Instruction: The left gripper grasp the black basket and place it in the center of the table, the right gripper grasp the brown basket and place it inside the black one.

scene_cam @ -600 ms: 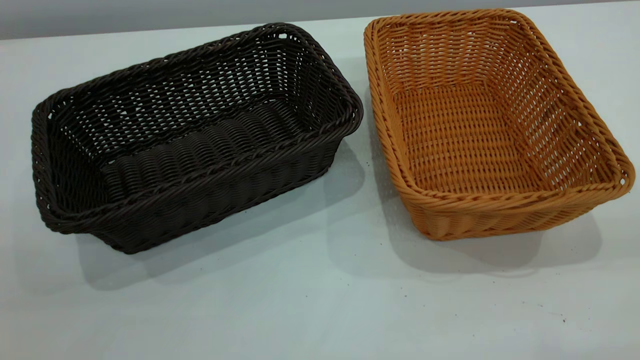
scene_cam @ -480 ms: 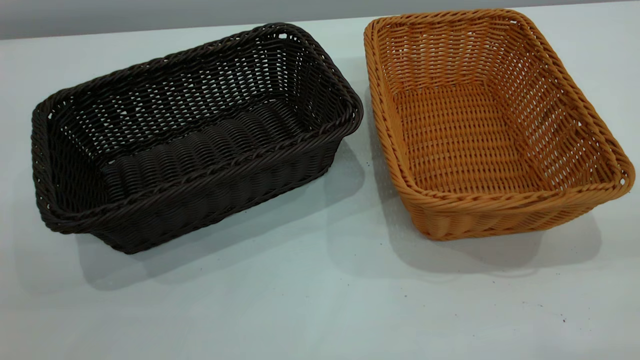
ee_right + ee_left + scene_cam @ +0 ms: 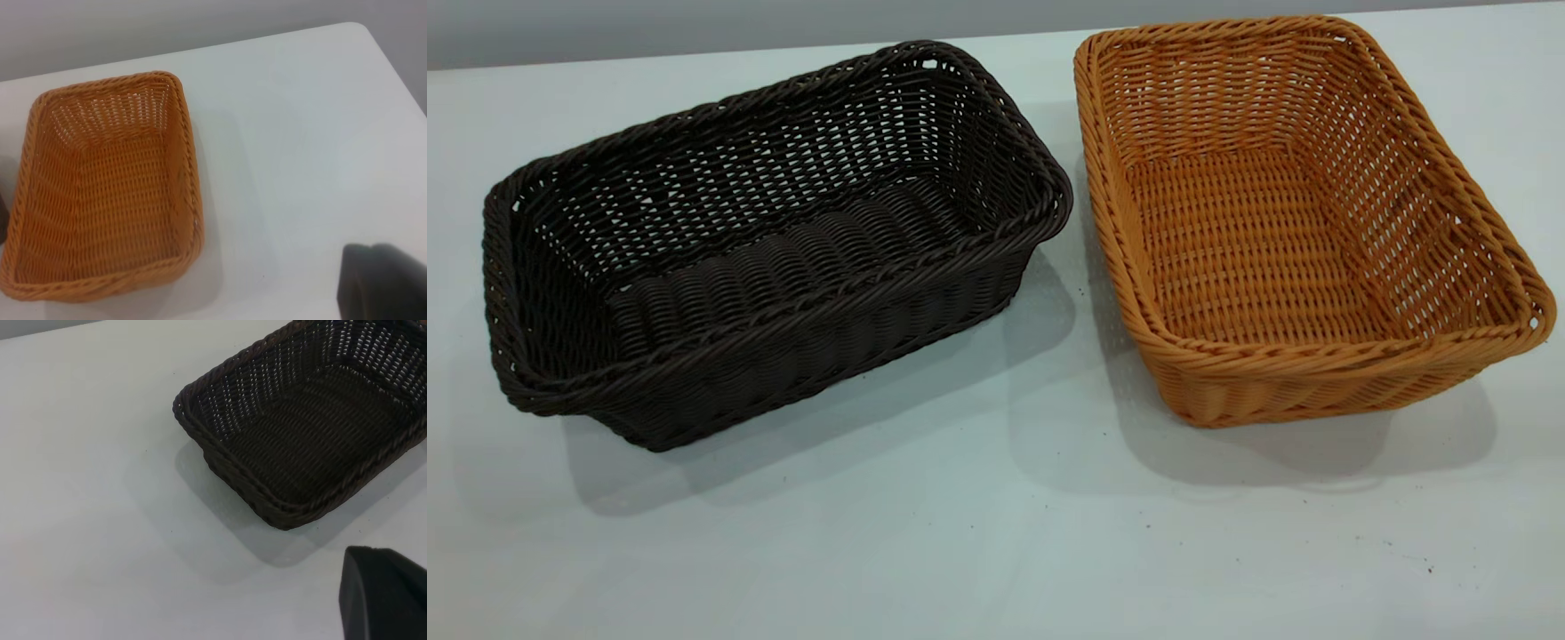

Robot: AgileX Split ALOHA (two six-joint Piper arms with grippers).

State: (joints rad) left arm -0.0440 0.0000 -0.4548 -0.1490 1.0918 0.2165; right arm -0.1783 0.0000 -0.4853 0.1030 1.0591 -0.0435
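Note:
The black basket stands upright and empty on the left half of the white table. The brown basket stands empty just to its right, with a narrow gap between the two. Neither gripper shows in the exterior view. The left wrist view shows the black basket and only a black part of my left gripper, over bare table and apart from the basket. The right wrist view shows the brown basket and a black part of my right gripper, apart from it.
A grey wall runs behind the table's far edge. The right wrist view shows a rounded table corner beyond the brown basket. Bare table with a few dark specks lies in front of both baskets.

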